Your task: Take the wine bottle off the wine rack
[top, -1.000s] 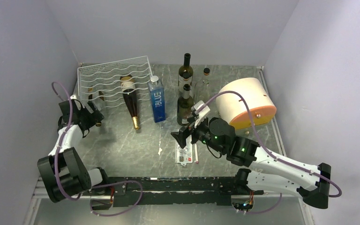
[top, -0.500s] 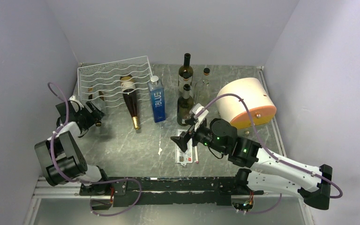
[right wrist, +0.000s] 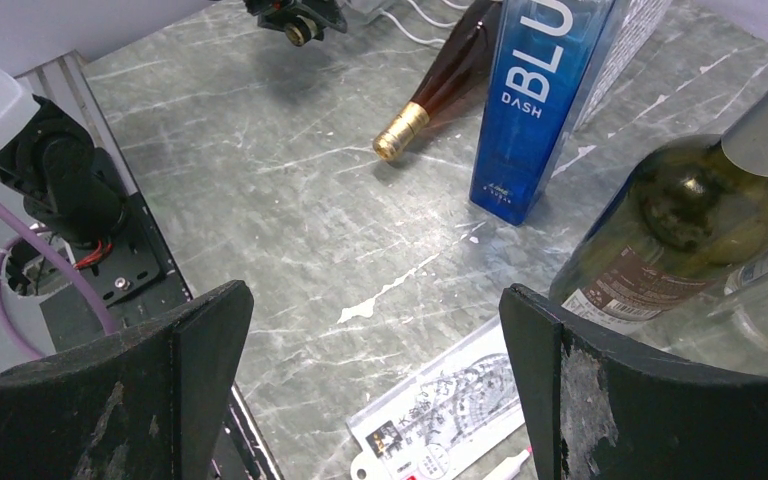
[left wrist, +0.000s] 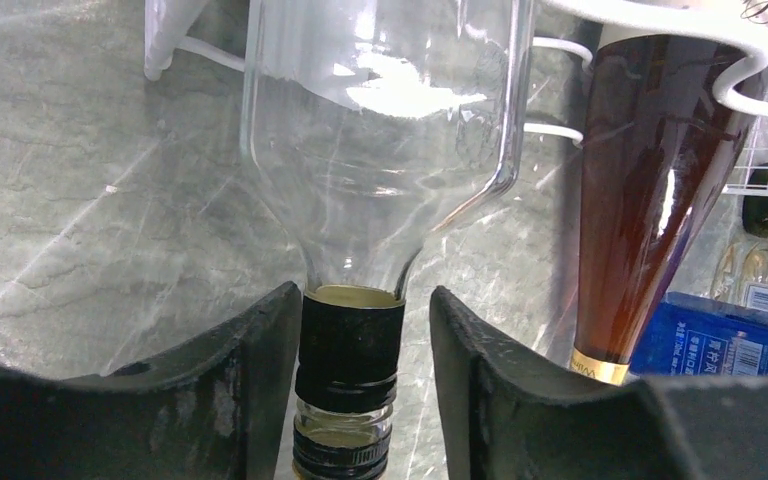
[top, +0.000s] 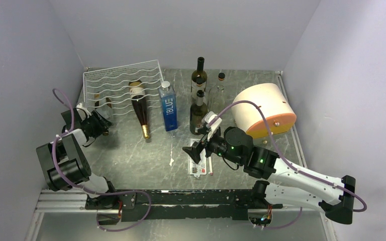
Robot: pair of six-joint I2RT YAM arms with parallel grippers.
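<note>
Marble table (top: 130, 150): clear wine bottle (left wrist: 380, 150) lay in the wine rack (top: 121, 66), neck pointing near, brown bottle (top: 140, 108) just right; left tool (left wrist: 365, 300) straddled its cap, unclenched; right tool (right wrist: 375, 300) released.

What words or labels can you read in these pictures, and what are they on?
"BLUE" over "DASH": the blue bottle; the right wrist view crops the E.
Too small or blurred: the print on the card, the label on the green bottle, the gold band on the brown bottle.
</note>
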